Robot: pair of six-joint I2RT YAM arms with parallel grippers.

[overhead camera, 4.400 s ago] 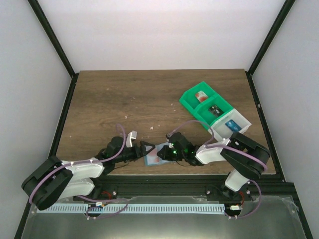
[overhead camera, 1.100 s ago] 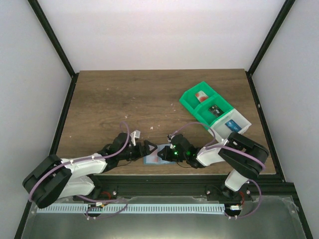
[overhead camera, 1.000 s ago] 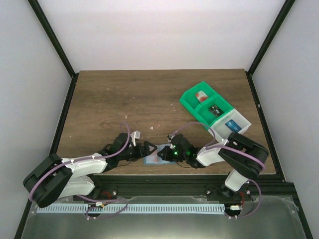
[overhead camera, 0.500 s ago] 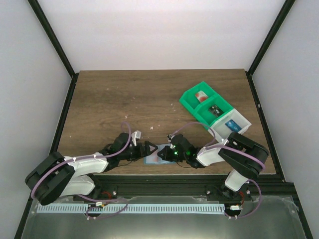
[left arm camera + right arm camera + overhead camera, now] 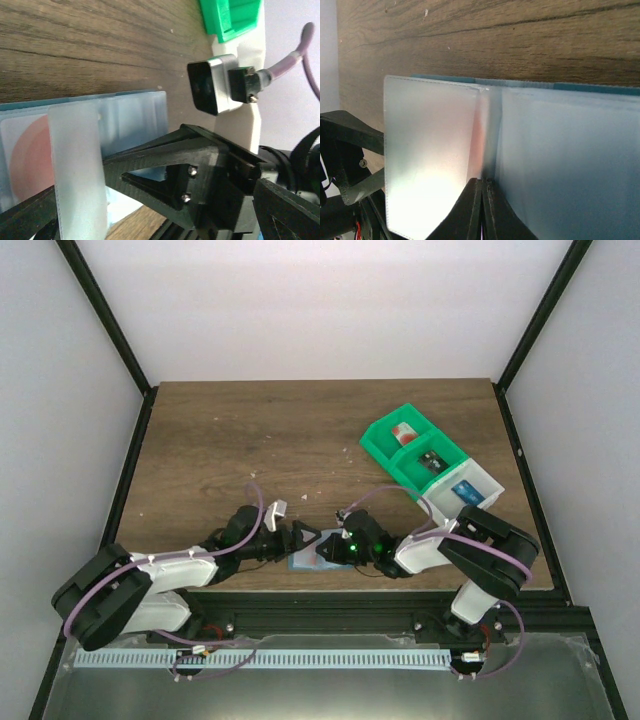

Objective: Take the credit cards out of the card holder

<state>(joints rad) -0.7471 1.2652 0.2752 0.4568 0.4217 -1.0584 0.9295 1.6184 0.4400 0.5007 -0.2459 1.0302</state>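
Both arms reach low and inward, meeting at the card holder (image 5: 300,562) lying flat by the near edge of the table (image 5: 250,430). I see the left gripper (image 5: 303,537) spread wide astride its clear flap, the right gripper (image 5: 481,197) clamped on that flap's crease

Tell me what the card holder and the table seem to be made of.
Card holder: light-blue, frosted translucent plastic, probably soft vinyl; a pinkish shape shows through its sleeve. Table: matte brown wood grain; whether solid wood or laminate cannot be told.
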